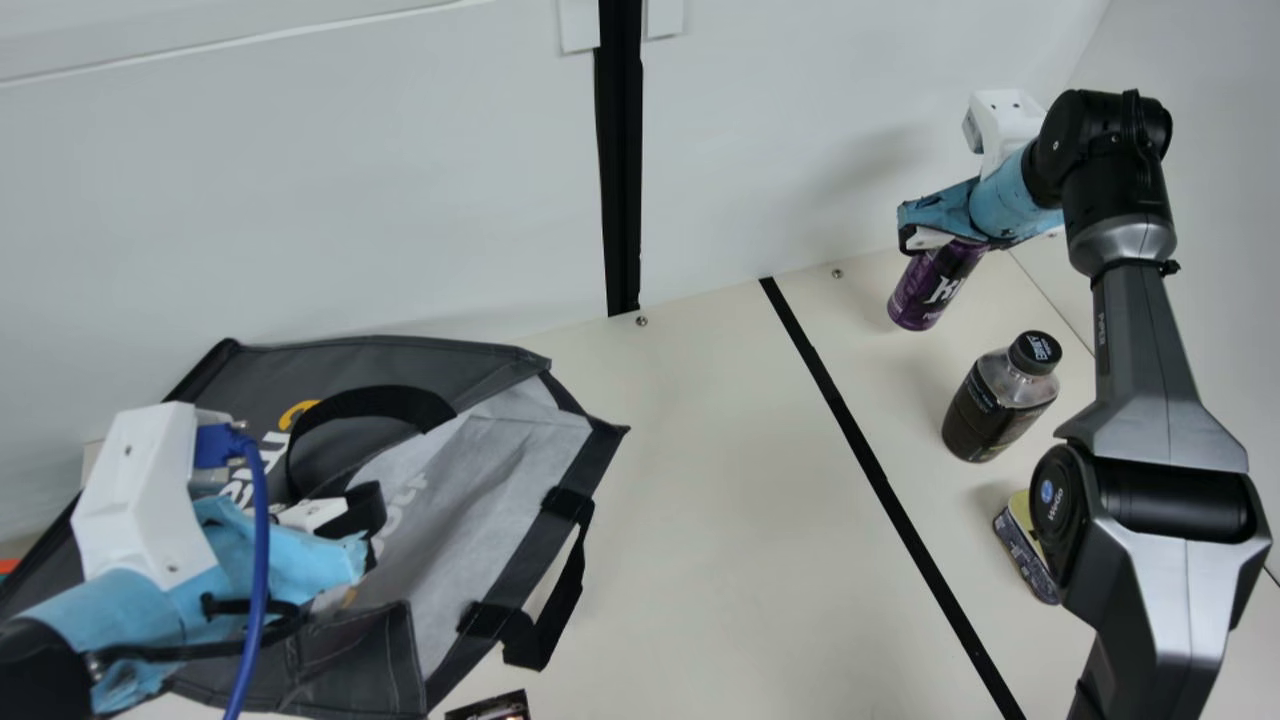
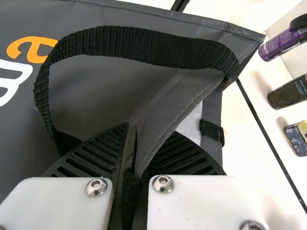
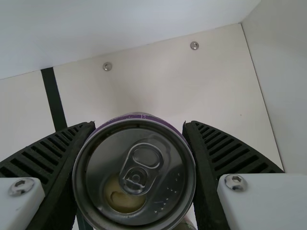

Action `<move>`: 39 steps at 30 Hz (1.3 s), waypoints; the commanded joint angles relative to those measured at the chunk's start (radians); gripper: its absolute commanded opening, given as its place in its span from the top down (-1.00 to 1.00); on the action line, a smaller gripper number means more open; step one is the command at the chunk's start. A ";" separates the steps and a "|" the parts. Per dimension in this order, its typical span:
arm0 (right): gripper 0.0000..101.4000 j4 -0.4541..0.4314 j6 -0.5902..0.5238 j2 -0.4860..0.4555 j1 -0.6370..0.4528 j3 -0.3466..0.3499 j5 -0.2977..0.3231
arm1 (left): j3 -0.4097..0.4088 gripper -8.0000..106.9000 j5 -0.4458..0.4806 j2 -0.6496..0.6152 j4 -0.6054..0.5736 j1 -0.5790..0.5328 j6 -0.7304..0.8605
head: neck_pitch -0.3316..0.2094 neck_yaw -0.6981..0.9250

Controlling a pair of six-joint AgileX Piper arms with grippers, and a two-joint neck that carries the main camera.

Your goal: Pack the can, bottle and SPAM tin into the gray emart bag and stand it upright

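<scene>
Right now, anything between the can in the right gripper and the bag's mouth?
Nothing visible stands between can and bag mouth; only a flat black line crosses there. Bottle and SPAM tin sit nearer the neck camera. The loose handle at the mouth's edge might snag.

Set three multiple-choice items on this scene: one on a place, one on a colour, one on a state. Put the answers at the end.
1. In the main view, the bottle stands:
A) left of the black line
B) on it
C) right of it

2. The can at the right gripper is:
A) purple
B) green
C) orange

3. The gray bag is:
A) standing upright
B) lying down
C) hanging in midair

Answers:
1. C: bare surface shows between the line and the bottle to its right.
2. A: its side shows purple below the gripper.
3. B: it spreads out low, its opening facing sideways toward the line.
</scene>
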 commanded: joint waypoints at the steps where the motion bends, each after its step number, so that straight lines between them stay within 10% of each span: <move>1: 1.00 0.006 -0.011 -0.008 0.000 0.005 -0.002 | 0.000 1.00 0.000 0.000 0.000 0.000 0.000 | -0.023 -0.001; 39: 1.00 0.098 -0.181 -0.341 0.125 0.343 -0.002 | 0.000 1.00 0.000 0.000 0.000 0.000 0.000 | -0.023 -0.001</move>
